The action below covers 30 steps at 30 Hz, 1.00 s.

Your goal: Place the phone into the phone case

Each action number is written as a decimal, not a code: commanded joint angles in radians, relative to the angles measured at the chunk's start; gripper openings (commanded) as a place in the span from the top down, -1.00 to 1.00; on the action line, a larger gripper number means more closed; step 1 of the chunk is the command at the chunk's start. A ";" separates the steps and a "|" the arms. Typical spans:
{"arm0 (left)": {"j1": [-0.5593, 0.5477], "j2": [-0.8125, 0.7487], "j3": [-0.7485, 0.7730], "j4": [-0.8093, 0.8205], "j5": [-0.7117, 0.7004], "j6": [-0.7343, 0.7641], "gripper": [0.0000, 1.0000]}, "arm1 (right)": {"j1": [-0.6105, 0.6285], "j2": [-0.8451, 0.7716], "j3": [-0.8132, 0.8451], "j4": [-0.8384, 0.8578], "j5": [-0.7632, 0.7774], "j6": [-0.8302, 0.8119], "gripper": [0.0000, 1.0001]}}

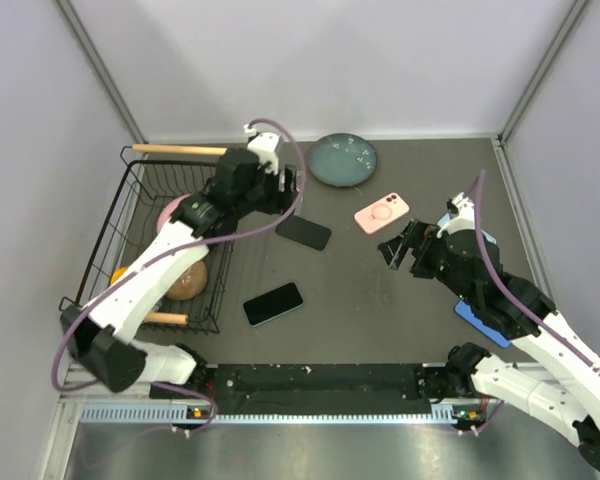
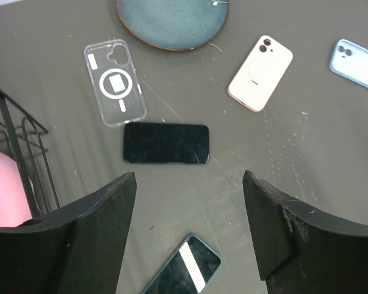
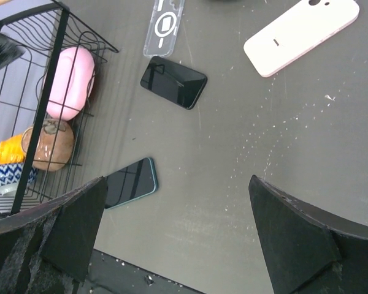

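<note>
A black phone (image 1: 303, 232) lies face up at mid-table, also in the left wrist view (image 2: 165, 143) and the right wrist view (image 3: 173, 82). A second phone with a teal edge (image 1: 273, 304) lies nearer the front (image 2: 184, 269) (image 3: 130, 182). A clear case (image 2: 115, 90) lies just beyond the black phone; my left gripper hides it in the top view. A pink case (image 1: 381, 212) (image 2: 260, 73) lies to the right. A blue case (image 2: 356, 64) lies far right. My left gripper (image 1: 285, 188) (image 2: 189, 184) is open and empty above the black phone. My right gripper (image 1: 398, 250) (image 3: 176, 184) is open and empty.
A black wire dish rack (image 1: 130, 200) stands at the left holding a pink item (image 3: 70, 79), a brown round item (image 3: 49, 146) and others. A dark teal plate (image 1: 344, 160) sits at the back. The rack has a wooden handle (image 1: 180, 149) at each end.
</note>
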<state>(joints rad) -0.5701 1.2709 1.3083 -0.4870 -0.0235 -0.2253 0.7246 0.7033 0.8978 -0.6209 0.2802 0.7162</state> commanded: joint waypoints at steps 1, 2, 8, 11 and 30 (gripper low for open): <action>-0.034 0.195 0.172 -0.053 -0.150 0.049 -0.48 | 0.009 -0.074 -0.045 0.082 -0.050 -0.066 -0.97; -0.036 0.234 0.236 -0.065 -0.174 0.055 -0.44 | 0.009 -0.091 -0.056 0.093 -0.062 -0.072 -0.98; -0.036 0.563 0.513 -0.188 -0.291 0.040 -0.14 | 0.010 -0.197 -0.114 0.147 -0.124 -0.130 -0.97; -0.036 0.709 0.638 -0.240 -0.320 0.034 -0.05 | 0.009 -0.229 -0.123 0.153 -0.142 -0.155 -0.96; 0.029 0.980 0.711 -0.159 -0.269 0.014 0.07 | 0.010 -0.249 -0.154 0.159 -0.119 -0.213 -0.86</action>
<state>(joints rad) -0.5419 2.2524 2.0144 -0.7071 -0.2264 -0.2077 0.7250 0.4583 0.7521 -0.4999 0.1444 0.5262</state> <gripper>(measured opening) 0.475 0.935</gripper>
